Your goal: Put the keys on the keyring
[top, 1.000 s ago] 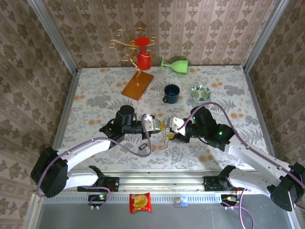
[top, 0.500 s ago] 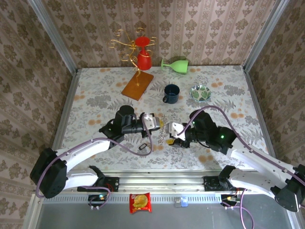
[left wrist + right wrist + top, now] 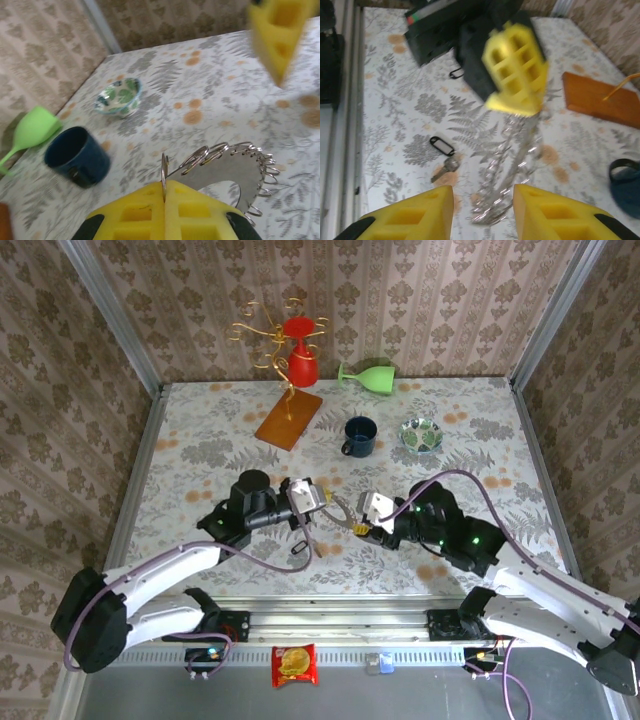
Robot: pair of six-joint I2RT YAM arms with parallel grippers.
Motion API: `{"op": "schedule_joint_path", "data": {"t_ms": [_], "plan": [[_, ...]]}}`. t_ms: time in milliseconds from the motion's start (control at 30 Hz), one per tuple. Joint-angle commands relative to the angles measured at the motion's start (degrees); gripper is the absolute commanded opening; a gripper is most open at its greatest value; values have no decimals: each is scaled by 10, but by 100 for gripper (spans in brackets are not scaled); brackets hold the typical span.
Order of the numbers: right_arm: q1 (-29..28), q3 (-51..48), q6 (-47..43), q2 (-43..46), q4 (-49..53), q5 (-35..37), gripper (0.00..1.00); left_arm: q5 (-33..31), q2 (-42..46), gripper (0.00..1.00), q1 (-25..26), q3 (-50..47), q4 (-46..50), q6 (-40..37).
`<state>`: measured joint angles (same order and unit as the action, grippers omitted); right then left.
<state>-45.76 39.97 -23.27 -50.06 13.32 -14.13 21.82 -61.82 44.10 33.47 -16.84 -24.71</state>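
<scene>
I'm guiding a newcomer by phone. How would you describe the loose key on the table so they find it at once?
Start at the left gripper, shut on the grey keyring at mid-table. Just nearer the front edge, a small silvery key lies flat on the floral cloth. Its black oval tag sets it apart.

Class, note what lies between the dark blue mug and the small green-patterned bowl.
Nothing: bare floral tablecloth separates the dark blue mug from the small green-patterned bowl, clearest in the top external view.
</scene>
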Motion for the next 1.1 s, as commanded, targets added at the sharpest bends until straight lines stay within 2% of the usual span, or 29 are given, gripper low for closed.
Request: {"op": "schedule_joint_path", "data": {"t_ms": [0,200,333,433,567,700,867,1067], "plan": [[-30,-17,38,-31,-15,2,39,-105,33,0,-19,-19,-35,43],[-86,14,128,-177,-22,62,37,-214,75,0,-63,-45,-50,110],[-108,35,169,-259,-62,82,39,-249,105,0,-93,-63,-49,147],[-104,48,213,-324,-99,101,39,-261,124,0,-114,-74,-44,161],[-75,95,283,-390,-87,62,38,-262,141,0,-133,-78,-28,162],[-54,154,315,-447,-44,22,39,-264,156,0,-145,-86,-22,160],[-48,223,291,-509,10,8,39,-271,175,0,-157,-98,-16,167],[-46,286,277,-569,63,0,36,-308,197,0,-166,-100,15,185]]}}
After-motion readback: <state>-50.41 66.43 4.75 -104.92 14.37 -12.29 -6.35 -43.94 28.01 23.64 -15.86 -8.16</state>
